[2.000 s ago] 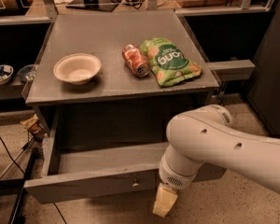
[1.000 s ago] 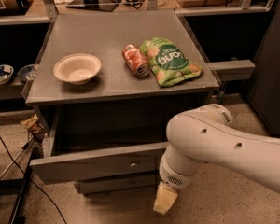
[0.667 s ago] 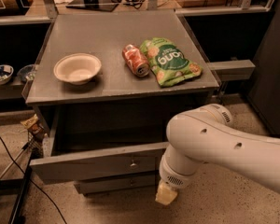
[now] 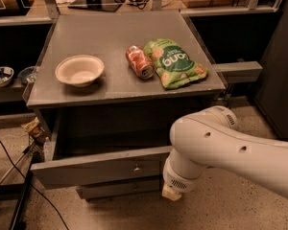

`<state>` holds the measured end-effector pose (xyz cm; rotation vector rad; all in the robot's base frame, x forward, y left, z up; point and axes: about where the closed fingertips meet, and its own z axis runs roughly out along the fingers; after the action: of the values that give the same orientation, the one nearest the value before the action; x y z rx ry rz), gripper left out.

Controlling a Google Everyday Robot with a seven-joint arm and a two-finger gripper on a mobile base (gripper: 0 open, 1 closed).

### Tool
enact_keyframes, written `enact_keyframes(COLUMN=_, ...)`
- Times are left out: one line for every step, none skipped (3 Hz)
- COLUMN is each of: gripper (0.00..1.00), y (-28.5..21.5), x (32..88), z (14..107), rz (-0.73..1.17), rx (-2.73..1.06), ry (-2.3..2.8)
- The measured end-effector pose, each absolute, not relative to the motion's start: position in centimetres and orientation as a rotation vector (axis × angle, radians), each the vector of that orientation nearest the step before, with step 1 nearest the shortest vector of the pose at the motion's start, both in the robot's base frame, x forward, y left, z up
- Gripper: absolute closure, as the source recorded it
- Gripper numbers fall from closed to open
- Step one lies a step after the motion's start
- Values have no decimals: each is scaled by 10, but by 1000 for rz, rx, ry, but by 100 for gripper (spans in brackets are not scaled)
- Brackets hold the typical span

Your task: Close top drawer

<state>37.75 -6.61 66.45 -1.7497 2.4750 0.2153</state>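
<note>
**Top drawer [image 4: 86, 172] seen part-way out, with the closing push judged not yet finished**

At lower centre the pincer [image 4: 172, 194] is tucked under the white arm [image 4: 230, 147], in front of the drawer front, right of its knob. How wide it is set cannot be told, and nothing is seen held. The drawer's dark inside is exposed below the tabletop [image 4: 110, 32]. Farther up lie a bowl [image 4: 79, 70], a red can [image 4: 139, 61] and a green bag [image 4: 175, 63]. The bag's white lettering cannot be read with certainty.

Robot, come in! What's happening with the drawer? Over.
Gripper low, by front of wide grey wooden top drawer. Drawer partly open. Nothing visibly blocking.
</note>
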Motion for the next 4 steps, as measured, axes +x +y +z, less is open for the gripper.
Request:
enact_keyframes(gripper=100, y=-61, x=396, z=660, rz=173, rx=-1713, ry=2487)
enact_keyframes(gripper=100, y=-58, x=403, z=658, rz=155, rx=-1710, ry=2483)
enact_keyframes(gripper=100, y=-58, x=410, z=657, rz=116, rx=-1684, ry=2507)
enact_keyframes(gripper=100, y=-61, x=420, z=663, rz=94, rx=-1642, ry=2498)
